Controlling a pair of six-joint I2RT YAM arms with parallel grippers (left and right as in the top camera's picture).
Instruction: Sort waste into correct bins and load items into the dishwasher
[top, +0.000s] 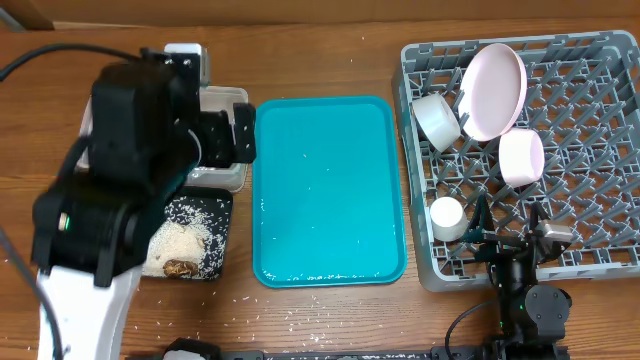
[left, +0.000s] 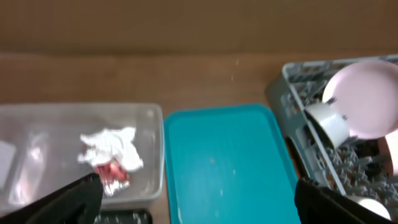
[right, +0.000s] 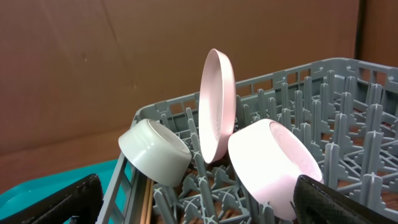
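Observation:
The grey dish rack (top: 600, 215) at the right holds the pink-white plate (top: 492, 90) on edge, the off-white bowl (top: 437, 120), the pink bowl (top: 521, 157) and the white cup (top: 448, 218). In the right wrist view the plate (right: 217, 102), off-white bowl (right: 155, 152) and pink bowl (right: 273, 165) lean among the pegs, with thin wooden sticks (right: 147, 199) under the off-white bowl. My right gripper (right: 202, 208) is open and empty above the rack's front (top: 510, 228). My left gripper (left: 199, 205) is open and empty by the clear tub (left: 152, 127), which holds the tissue (left: 109, 146) and foil wrapper (left: 113, 175).
The teal serving tray (top: 328, 190) lies in the middle with a few rice grains on it. The black tray (top: 195, 245) at the front left holds rice and brown scraps. Loose grains lie on the wooden table near its front edge. My left arm hides most of the tub in the overhead view.

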